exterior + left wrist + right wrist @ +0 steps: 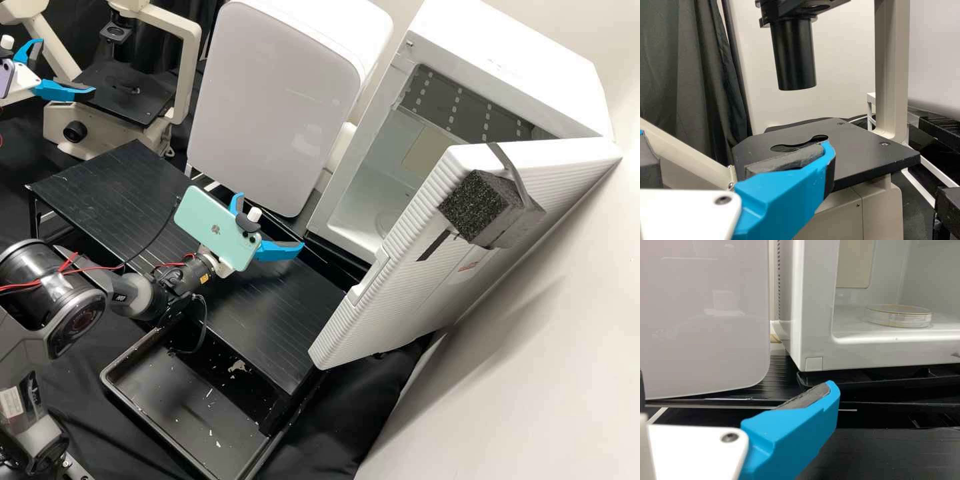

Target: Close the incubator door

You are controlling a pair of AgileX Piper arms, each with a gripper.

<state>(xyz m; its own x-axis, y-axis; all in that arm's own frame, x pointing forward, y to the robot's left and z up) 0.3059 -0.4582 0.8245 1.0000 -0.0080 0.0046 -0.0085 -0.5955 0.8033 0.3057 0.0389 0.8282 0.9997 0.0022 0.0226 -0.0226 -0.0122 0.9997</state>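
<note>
Here, one left gripper [67, 67] and one right gripper [271, 220] gape wide, with one incubator door [400, 307] open.

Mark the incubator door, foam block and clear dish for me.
Incubator door [403, 313], high view: ribbed outer face.
Foam block [469, 205], high view: dark speckled side.
Clear dish [897, 319], right wrist view: front side wall.

Incubator door [400, 313]: ribbed plastic, matt. Foam block [472, 207]: rough, porous. Petri dish [897, 317]: clear, glossy. Microscope stage [860, 150]: smooth, near-matt. Curtain [685, 75]: matt cloth. Counter [113, 193]: finely grooved, faint sheen.
</note>
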